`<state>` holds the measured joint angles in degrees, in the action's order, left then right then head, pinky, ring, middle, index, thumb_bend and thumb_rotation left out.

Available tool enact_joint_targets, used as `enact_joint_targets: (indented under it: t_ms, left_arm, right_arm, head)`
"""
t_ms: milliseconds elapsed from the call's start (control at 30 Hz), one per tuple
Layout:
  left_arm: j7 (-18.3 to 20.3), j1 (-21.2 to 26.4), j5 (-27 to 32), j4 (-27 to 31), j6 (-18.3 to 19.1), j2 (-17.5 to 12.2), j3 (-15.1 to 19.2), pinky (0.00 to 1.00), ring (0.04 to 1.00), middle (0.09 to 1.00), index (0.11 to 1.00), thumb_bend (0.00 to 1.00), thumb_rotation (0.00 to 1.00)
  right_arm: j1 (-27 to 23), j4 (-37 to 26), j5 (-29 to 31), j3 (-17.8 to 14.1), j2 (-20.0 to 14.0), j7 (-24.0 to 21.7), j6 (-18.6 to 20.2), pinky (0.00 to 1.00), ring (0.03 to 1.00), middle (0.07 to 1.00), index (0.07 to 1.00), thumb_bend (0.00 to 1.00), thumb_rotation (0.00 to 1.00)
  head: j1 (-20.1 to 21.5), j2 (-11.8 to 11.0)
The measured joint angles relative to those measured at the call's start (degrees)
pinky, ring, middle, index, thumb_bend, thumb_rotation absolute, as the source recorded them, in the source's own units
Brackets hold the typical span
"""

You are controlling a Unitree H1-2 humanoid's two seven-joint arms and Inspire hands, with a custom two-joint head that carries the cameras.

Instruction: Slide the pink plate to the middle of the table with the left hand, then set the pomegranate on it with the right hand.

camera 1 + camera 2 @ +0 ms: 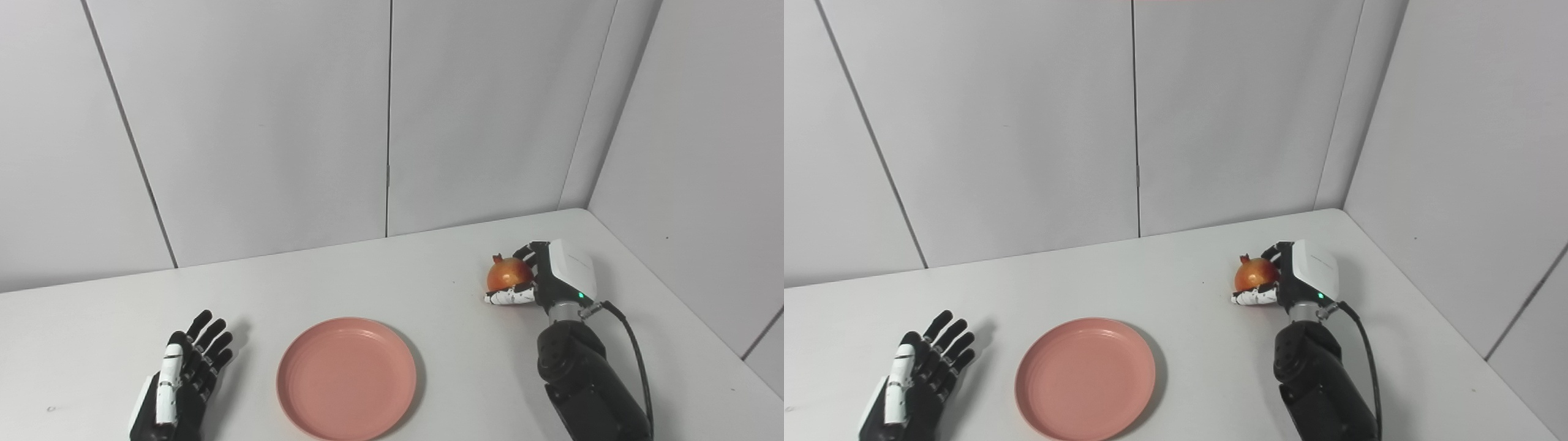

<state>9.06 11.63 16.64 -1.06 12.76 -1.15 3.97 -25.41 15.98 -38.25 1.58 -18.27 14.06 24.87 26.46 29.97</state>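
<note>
Left eye view: pink plate [346, 377] sits mid-table, ready. Right hand [551, 275] wraps pomegranate [508, 274], maybe gripping, to carry over. Left hand [184, 380] flat, fingers spread, holds nothing.

White table [392, 275]: pink plate [346, 376], pomegranate [508, 274] in right hand.

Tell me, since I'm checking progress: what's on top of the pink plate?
Nothing lies on the pink plate; its whole face shows. The pomegranate sits apart, in the right hand.
</note>
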Motion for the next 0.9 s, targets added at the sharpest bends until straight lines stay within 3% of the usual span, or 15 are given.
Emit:
enact_joint_targets:
  t_ms: [200, 400, 700, 900]
  left_arm:
    - [-0.11, 0.0, -0.48, 0.07, 0.0, 0.07, -0.33, 0.92, 0.898, 0.899, 0.878, 0.41, 1.0]
    - [-0.7, -0.02, -1.04, 0.27, 0.0, 0.31, -0.64, 0.91, 0.891, 0.894, 0.874, 0.42, 1.0]
    - [-2.08, -0.48, -3.1, 1.28, 0.19, 1.21, -2.25, 0.9, 0.889, 0.896, 0.876, 0.44, 1.0]
    - [-2.98, -0.71, -4.3, 1.97, 0.43, 2.21, -2.99, 0.9, 0.888, 0.892, 0.868, 0.43, 1.0]
  right_arm:
    - [0.92, -2.04, 1.05, 0.44, -0.14, -0.18, -0.07, 0.26, 0.355, 0.453, 0.486, 0.52, 0.14]
    - [2.49, -11.34, 0.69, 0.78, 0.05, -1.15, 0.58, 0.32, 0.433, 0.516, 0.487, 0.52, 0.14]
    - [3.03, -26.03, -4.1, 2.28, 1.59, -5.36, 1.94, 0.32, 0.414, 0.484, 0.486, 0.52, 0.14]
    - [3.12, -29.62, -6.76, 4.95, 2.79, -7.46, 1.92, 0.31, 0.408, 0.484, 0.486, 0.52, 0.14]
  head:
    - [-1.32, 0.09]
    - [-2.72, 0.09]
    - [-6.06, 0.09]
    - [-9.04, 0.35]
